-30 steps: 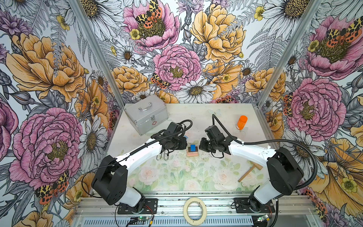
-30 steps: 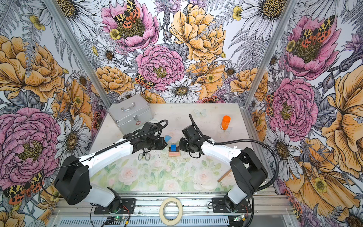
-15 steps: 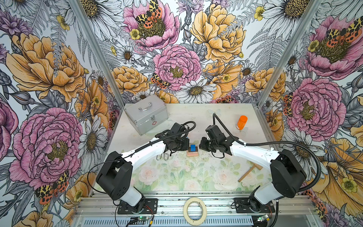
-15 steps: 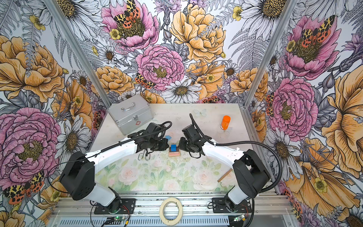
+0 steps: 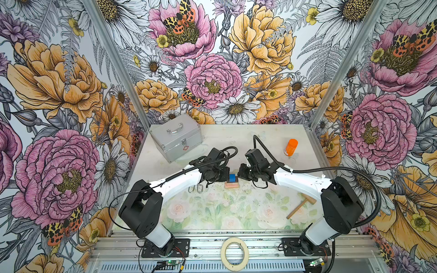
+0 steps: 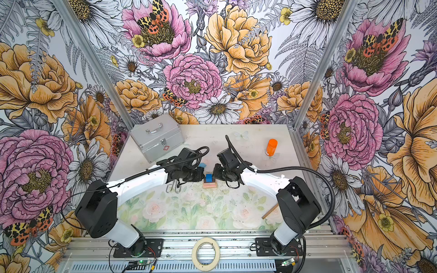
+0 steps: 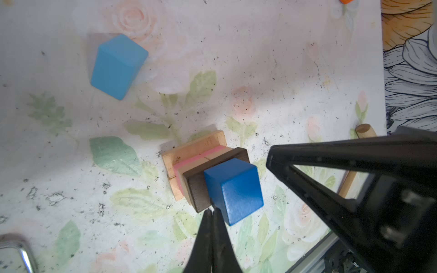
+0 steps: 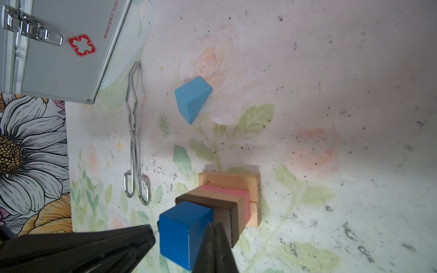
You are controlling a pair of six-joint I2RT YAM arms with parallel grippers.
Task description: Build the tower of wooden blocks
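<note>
Tower [image 5: 232,183] upright, long axis vertical, blue cube [image 5: 232,177] topmost

Wood block tower [image 7: 192,163]: tan base, pink, tan, dark brown layers, dark blue cube [image 7: 233,189]; loose block [image 7: 117,66] light blue; case [image 8: 63,61] silver, red cross; bottle [image 5: 291,147] orange; tabletop [image 5: 212,212] pale rose print

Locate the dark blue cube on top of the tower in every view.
Top view: dark blue cube mid-table, atop the tower.
Top view: same place.
Left wrist: cube close beside the left gripper.
Right wrist: cube close beside the right gripper.
Shared landmark: the tan base bars under it, in all four.
</note>
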